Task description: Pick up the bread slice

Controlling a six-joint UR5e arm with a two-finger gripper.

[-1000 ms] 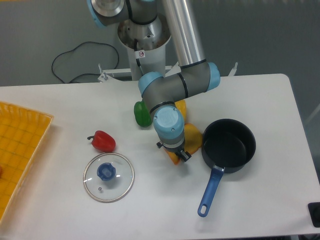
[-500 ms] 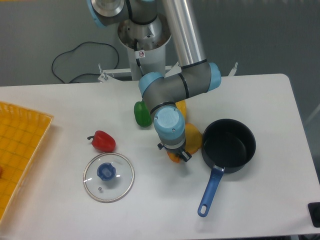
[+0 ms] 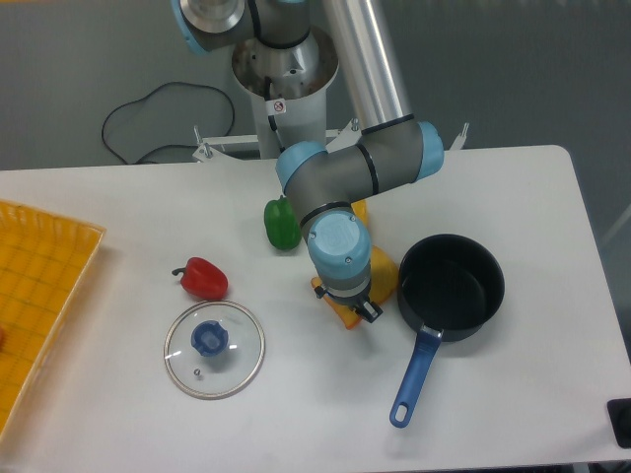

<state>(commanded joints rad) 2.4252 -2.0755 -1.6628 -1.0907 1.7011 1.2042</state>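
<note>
The bread slice [image 3: 386, 276] lies on the white table just left of the pot, yellow-orange with a darker crust. Most of it is covered by the arm's wrist, and one corner [image 3: 342, 314] sticks out below. My gripper [image 3: 343, 300] points straight down onto the slice. Only small black parts of the gripper show on either side of the blue wrist cap. The fingertips are hidden, so I cannot see whether they are clamped on the slice or whether it is off the table.
A black pot [image 3: 452, 286] with a blue handle stands right beside the slice. A green pepper [image 3: 281, 224] and a partly hidden yellow pepper [image 3: 358, 209] lie behind the arm. A red pepper [image 3: 203, 279], a glass lid [image 3: 214, 349] and a yellow tray [image 3: 35, 296] are to the left.
The wrist and gripper have shifted slightly right and toward the front over the slice. The slice's visible corner has moved a little with them. Nothing else has moved.
</note>
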